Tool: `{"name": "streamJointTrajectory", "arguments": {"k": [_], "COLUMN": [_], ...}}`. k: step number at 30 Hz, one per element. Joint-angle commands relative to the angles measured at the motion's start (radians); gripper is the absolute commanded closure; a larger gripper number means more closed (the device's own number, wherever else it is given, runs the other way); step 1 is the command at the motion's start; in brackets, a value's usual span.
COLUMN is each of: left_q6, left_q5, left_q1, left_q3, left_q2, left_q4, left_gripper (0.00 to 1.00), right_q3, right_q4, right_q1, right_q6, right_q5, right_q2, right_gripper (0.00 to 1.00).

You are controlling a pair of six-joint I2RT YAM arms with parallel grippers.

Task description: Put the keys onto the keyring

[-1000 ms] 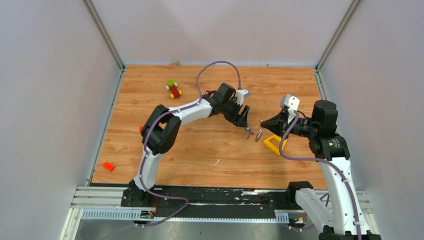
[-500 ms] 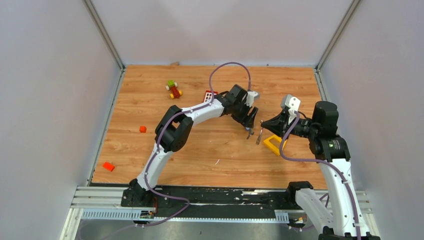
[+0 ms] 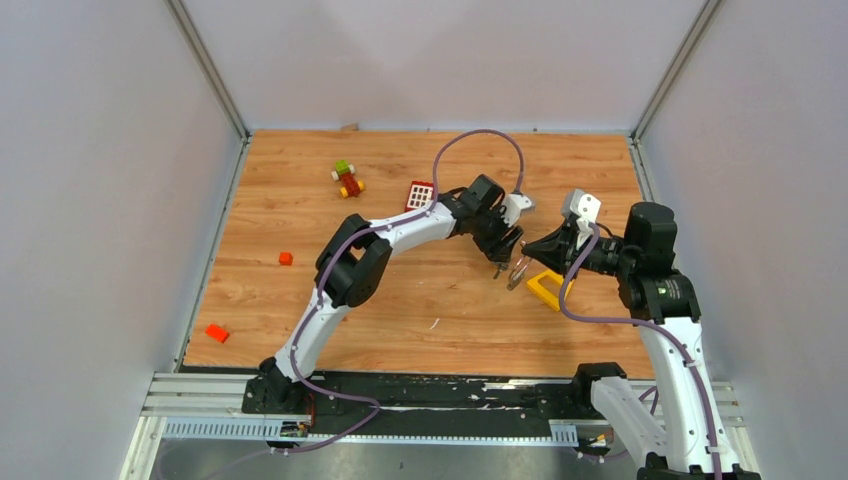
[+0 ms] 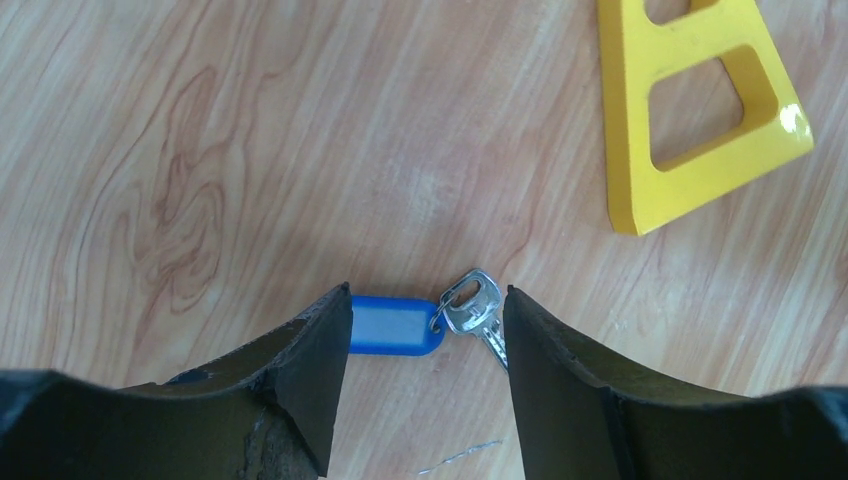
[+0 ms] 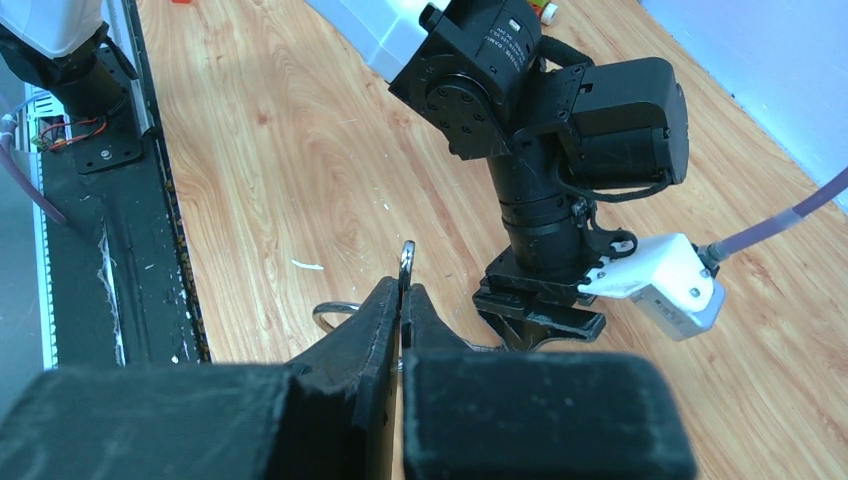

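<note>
Left gripper [image 4: 425, 345] around blue-tagged key [image 4: 474, 306]

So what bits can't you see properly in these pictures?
- Left wrist view: the blade tip of the tagged key hides behind a finger of the left gripper.
- Right wrist view: the shut right gripper covers most of the metal loop it pinches; key or keyring, I cannot tell.
- Top view: both metal pieces are too tiny for any detail.

Overhead camera above whole worktop [image 3: 450, 310], left wrist close over it, sharing yellow triangular block [image 4: 625, 120], right wrist facing left arm [image 5: 540, 150].
</note>
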Motion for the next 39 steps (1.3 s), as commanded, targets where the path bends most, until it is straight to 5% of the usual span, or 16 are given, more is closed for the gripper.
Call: {"name": "streamJointTrajectory", "arguments": {"k": [1, 32, 39], "left_q6": [0.17, 0.345, 0.359], "left_q5": [0.073, 0.174, 0.17], "left_q1": [-0.015, 0.001, 0.016], "left_q3": [0.043, 0.036, -0.05], "left_q2": [-0.002, -0.01, -0.067], "left_q4": [-0.013, -0.095, -0.063], "left_gripper": [0.36, 0.56, 0.71], "right_q3": [0.004, 0.002, 0.001], "right_q4": [0.018, 0.001, 0.004], "right_q1": [-0.005, -0.005, -0.005], "right_q6": [-0.015, -0.029, -0.028], "right_q5": [-0.028, -0.022, -0.023], "right_q2": [0.0, 0.008, 0.008], "right_gripper": [1.0, 1.0, 1.0]}}
